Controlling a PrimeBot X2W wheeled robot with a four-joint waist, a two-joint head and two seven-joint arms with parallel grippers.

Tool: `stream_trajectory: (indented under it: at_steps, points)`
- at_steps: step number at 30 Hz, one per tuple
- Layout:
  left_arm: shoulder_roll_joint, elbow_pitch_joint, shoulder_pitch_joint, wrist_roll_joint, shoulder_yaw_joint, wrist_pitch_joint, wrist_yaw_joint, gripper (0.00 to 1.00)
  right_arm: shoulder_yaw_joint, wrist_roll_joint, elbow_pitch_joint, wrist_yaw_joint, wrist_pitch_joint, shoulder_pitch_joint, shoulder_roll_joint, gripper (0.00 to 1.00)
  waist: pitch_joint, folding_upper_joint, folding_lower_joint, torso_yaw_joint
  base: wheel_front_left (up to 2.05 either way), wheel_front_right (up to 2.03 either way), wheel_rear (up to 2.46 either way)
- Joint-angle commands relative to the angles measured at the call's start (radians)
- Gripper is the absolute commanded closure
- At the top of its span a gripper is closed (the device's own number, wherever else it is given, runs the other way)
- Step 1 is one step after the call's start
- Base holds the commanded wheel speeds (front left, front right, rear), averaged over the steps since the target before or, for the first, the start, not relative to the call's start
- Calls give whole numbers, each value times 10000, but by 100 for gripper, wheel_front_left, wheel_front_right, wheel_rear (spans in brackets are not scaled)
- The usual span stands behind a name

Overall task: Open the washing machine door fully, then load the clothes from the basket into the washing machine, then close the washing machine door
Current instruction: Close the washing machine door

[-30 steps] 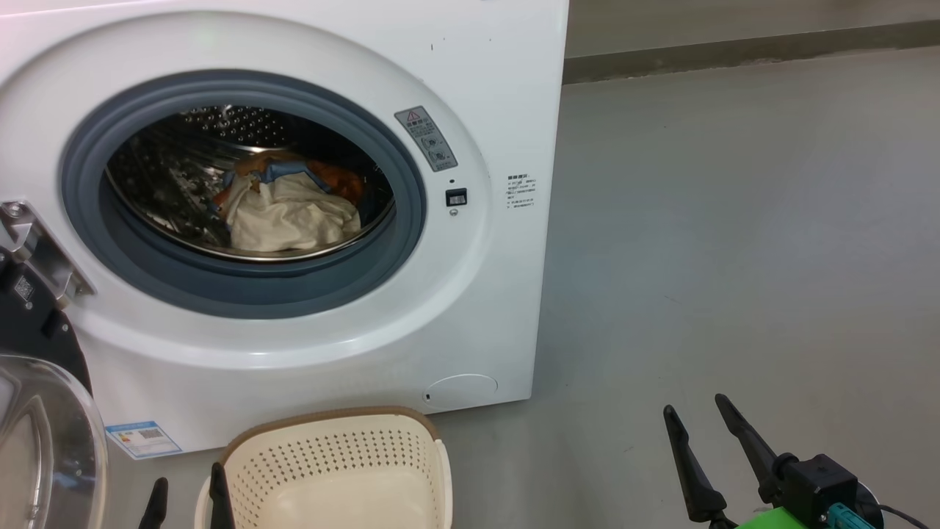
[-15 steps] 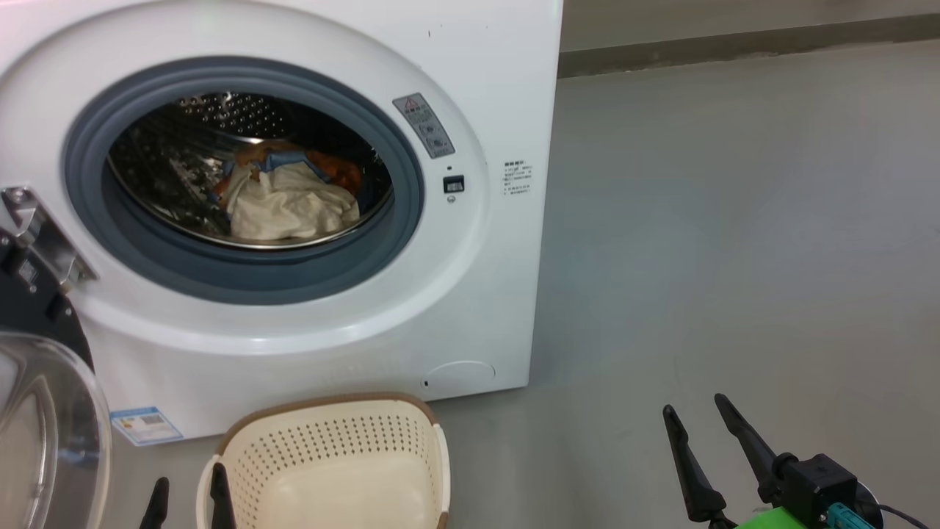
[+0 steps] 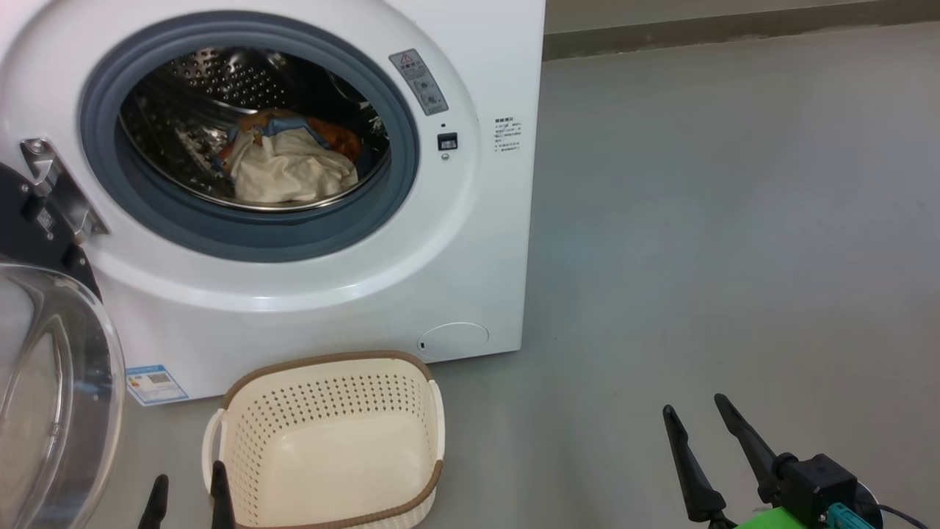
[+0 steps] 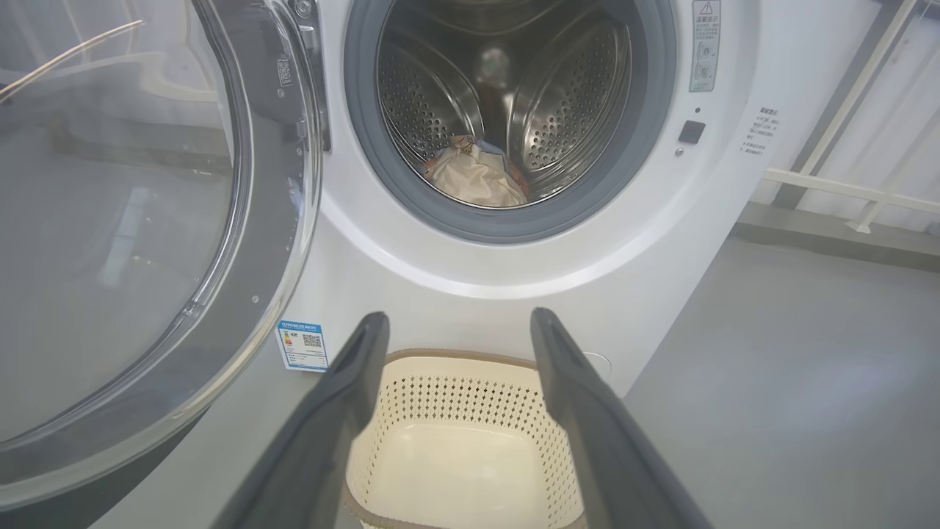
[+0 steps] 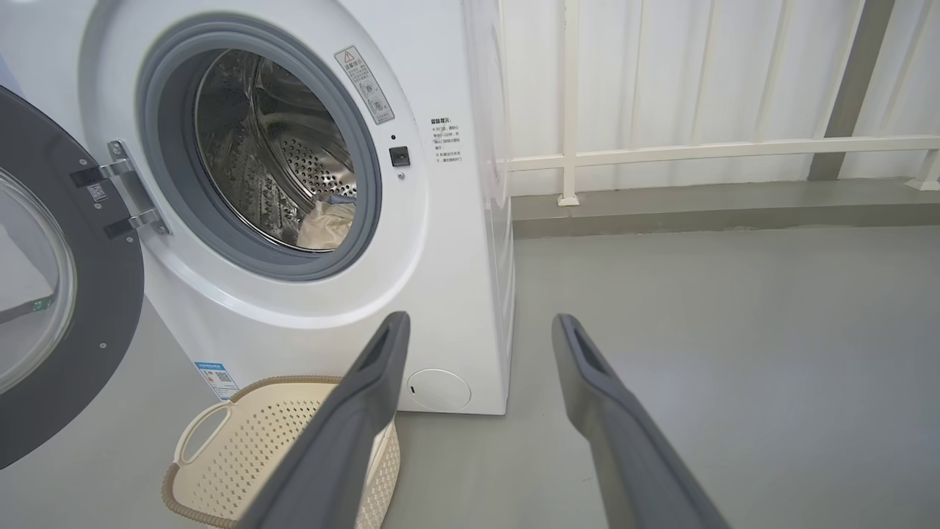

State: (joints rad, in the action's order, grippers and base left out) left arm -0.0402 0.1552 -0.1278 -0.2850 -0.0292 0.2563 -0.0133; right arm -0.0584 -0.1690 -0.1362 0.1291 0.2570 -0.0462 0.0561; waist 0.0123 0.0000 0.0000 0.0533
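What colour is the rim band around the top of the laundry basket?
Brown, woven-look, on a cream perforated basket; clearest in the head view.

clothes: inside the washing machine
basket: on floor before the washing machine
washing machine door: left of the basket

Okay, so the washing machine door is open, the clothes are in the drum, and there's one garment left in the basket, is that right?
Not quite. The basket is empty: the head view shows its bare bottom. The rest stands: the washing machine door is open and the clothes lie in the drum.
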Motion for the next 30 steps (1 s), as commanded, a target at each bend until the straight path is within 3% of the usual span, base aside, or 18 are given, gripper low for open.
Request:
stream_trajectory:
  at_steps: [1, 15, 30]
  points:
    - [-101, -215, 188, 82, -333, 55, -9, 0, -308, 47, 286, 16, 48, 216, 7, 0, -6, 0, 0, 10, -11, 11, 0]
    - [-100, -142, 260, 102, -290, 55, -92, 0, -277, 49, 286, 16, 48, 215, 1, 0, -29, 0, 0, -53, 0, 0, 0]
    - [-100, -133, 244, 174, -316, 55, -86, 0, -276, 40, 249, 16, 48, 235, 3, 0, -14, 0, 0, -1238, 0, 0, 0]
